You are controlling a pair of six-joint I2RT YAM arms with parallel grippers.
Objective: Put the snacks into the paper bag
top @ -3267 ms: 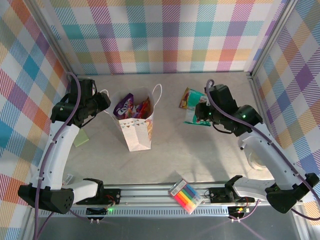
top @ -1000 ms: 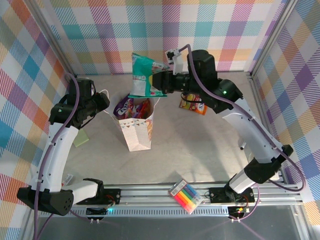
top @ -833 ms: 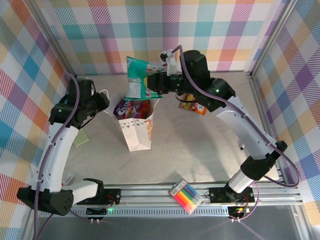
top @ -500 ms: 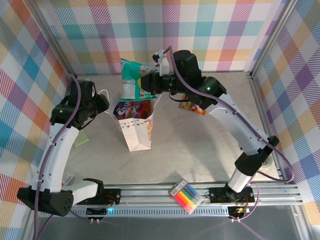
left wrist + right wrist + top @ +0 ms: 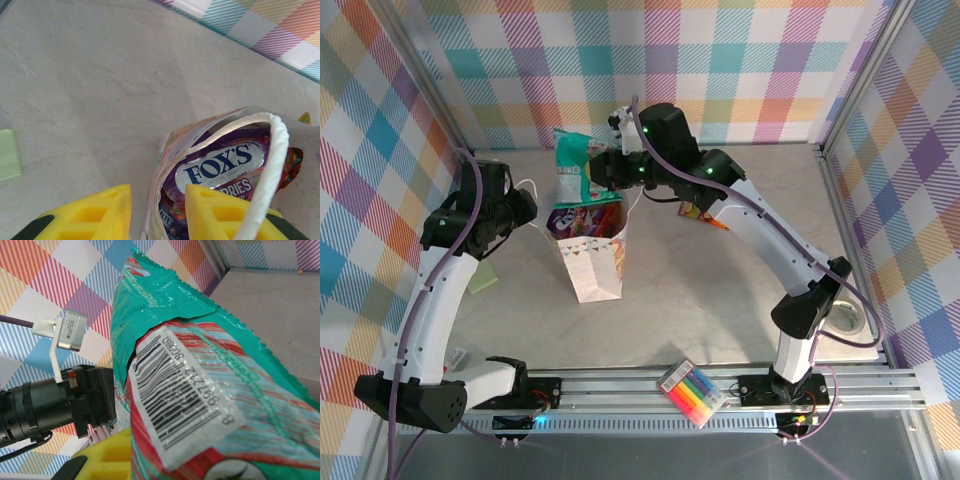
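Raised packet (image 5: 570,165) above rear-left rim of paper bag (image 5: 595,265), candy bag (image 5: 576,217) inside; small packet (image 5: 708,215) to its right, marker pack (image 5: 692,393) at front.

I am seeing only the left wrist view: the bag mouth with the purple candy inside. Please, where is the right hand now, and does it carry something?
Observer: The right hand is shut on the teal packet, raised off the table. In the top view the packet's lower end meets the far rim of the paper bag, and it is not yet inside.
Operator: Is any snack left on the table?
Observer: Yes. An orange packet lies on the table to the right of the bag, partly under the right arm.
Operator: And the marker pack?
Observer: The marker pack lies at the near edge, on the rail between the two arm bases.
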